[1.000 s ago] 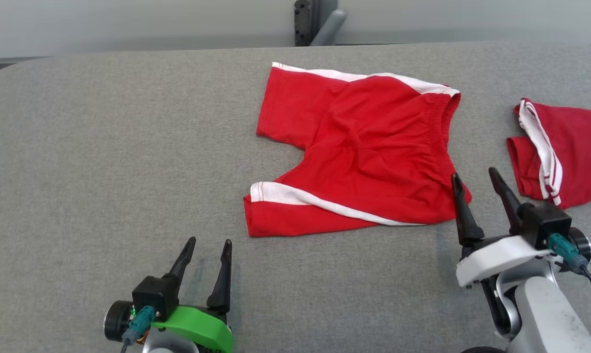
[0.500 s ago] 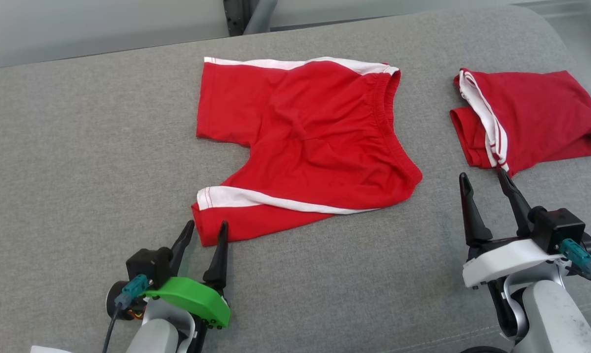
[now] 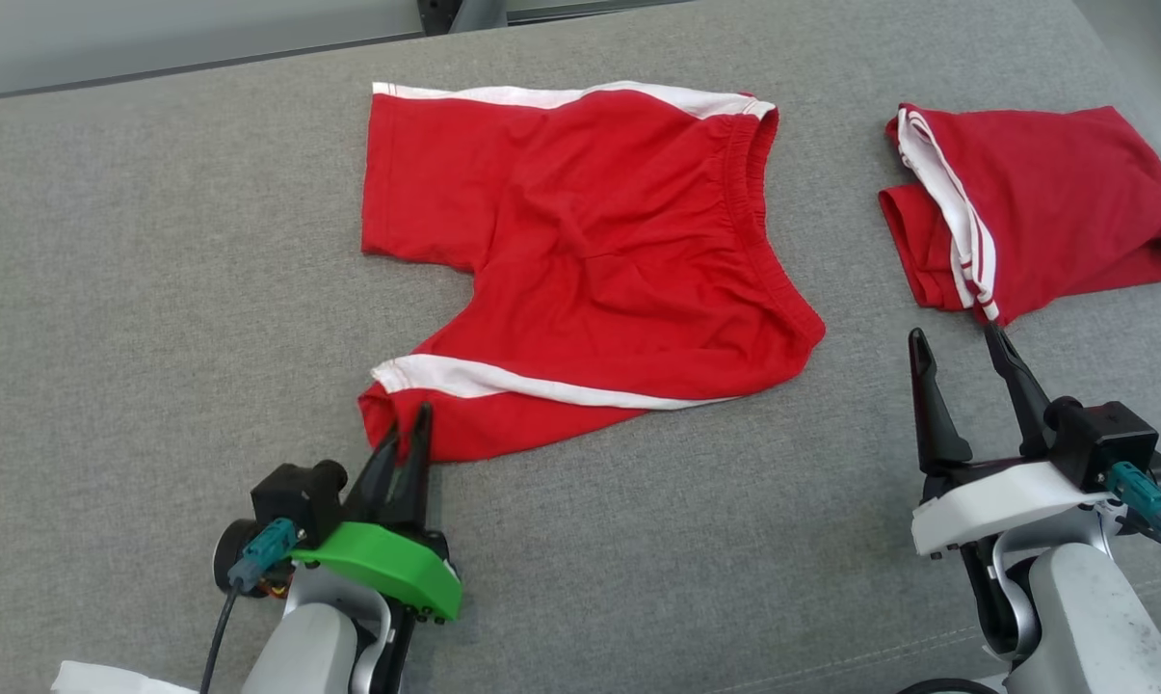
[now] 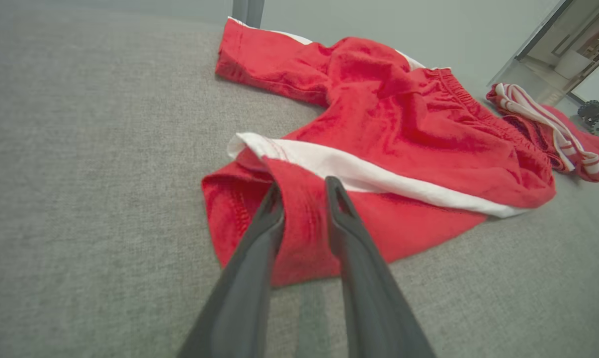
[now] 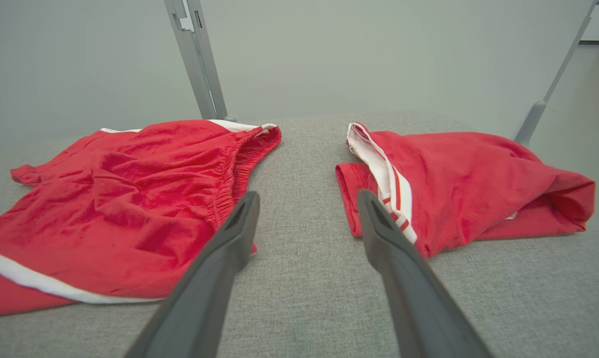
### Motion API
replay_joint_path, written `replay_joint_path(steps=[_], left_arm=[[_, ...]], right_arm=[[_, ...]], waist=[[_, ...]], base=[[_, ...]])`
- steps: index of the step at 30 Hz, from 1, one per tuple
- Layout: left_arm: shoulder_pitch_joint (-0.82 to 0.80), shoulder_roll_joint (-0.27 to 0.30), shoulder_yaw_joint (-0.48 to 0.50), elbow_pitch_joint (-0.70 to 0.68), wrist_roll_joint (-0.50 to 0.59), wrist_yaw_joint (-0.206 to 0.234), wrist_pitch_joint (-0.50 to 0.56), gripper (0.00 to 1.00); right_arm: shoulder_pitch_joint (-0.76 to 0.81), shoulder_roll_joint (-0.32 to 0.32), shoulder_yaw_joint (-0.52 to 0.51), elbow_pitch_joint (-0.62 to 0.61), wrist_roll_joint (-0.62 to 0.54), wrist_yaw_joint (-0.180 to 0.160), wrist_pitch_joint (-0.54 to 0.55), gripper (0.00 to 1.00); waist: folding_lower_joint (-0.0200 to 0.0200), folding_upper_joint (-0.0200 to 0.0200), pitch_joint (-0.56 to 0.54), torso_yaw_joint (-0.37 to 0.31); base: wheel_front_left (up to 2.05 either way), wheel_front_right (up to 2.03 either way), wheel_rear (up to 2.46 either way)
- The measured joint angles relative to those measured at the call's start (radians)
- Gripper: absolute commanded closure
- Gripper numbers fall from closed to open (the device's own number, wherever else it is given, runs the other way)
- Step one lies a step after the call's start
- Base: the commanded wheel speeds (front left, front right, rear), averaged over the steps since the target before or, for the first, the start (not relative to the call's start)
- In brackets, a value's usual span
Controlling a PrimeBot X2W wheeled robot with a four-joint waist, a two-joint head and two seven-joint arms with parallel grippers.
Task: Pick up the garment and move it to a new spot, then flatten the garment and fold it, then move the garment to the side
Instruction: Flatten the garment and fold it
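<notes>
Mostly flat on the grey cloth-covered desk (image 3: 156, 289) lie the red shorts (image 3: 599, 251), near the middle of the head view, with their gathered waistband (image 3: 763, 212) toward the robot's right and the two leg openings toward its left. A white stripe (image 3: 503, 381) runs along the nearer leg, and a matching one edges the far side. The left hand (image 3: 408, 424) sits at the hem of that nearer leg, its two dark fingers drawn close together. In the left wrist view a raised ridge of red cloth stands between them, pinched just below the white stripe, and the hem around it is puckered and lifted off the desk. The right hand (image 3: 956, 334) is spread wide and holds nothing, with bare desk showing between its fingers. It stands between the waistband corner of the shorts and a second red garment (image 3: 1052, 202), which lies folded with white striped trim, apart from the shorts on the robot's right. One fingertip sits right by that garment's near corner, but whether it touches cannot be told. A grey upright post (image 5: 195, 54) rises behind the desk's far edge.
</notes>
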Motion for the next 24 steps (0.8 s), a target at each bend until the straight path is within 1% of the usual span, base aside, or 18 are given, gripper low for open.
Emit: replay_joint_path(steps=[6,10,12,15,20,21,23,24], left_arm=[[0.031,0.000,-0.014,-0.094,0.009,-0.001,0.000,1.00],[0.076,0.000,-0.009,-0.147,0.028,-0.001,0.000,1.00],[0.101,0.002,-0.022,-0.168,0.048,-0.001,0.000,1.00],[0.139,0.013,-0.053,-0.182,0.050,-0.001,0.000,1.00],[0.184,0.048,-0.056,-0.159,0.045,-0.001,0.000,1.00],[0.190,0.052,-0.056,-0.149,0.045,-0.001,0.000,0.93],[0.199,0.057,-0.046,-0.131,0.045,-0.001,0.000,0.88],[0.206,0.059,-0.033,-0.119,0.045,-0.001,0.000,0.84]], right_arm=[[0.002,0.001,-0.012,0.007,0.004,0.000,0.000,0.00],[0.021,0.000,-0.019,0.025,0.011,0.000,0.000,0.00],[0.027,0.000,-0.020,0.032,0.014,0.000,0.000,0.00],[0.039,0.002,-0.015,0.046,0.017,0.000,0.000,0.00],[0.039,0.005,0.004,0.064,0.020,0.000,0.000,0.00],[0.039,0.005,0.007,0.067,0.020,0.000,0.000,0.00],[0.039,0.004,0.016,0.070,0.020,0.000,0.000,0.00],[0.039,0.005,0.021,0.073,0.020,0.000,0.000,0.00]], waist=[[0.0000,0.0000,-0.007,0.024],[0.0000,0.0000,-0.020,0.055],[0.0000,0.0000,-0.028,0.075],[0.0000,0.0000,-0.041,0.109],[0.0000,0.0000,-0.062,0.162],[0.0000,0.0000,-0.066,0.170],[0.0000,0.0000,-0.077,0.180],[0.0000,0.0000,-0.083,0.182]], base=[[0.00,0.00,0.00],[0.00,0.00,0.00],[0.00,0.00,0.00],[0.00,0.00,0.00],[0.00,0.00,0.00],[0.00,0.00,0.00],[0.00,0.00,0.00],[0.00,0.00,0.00]])
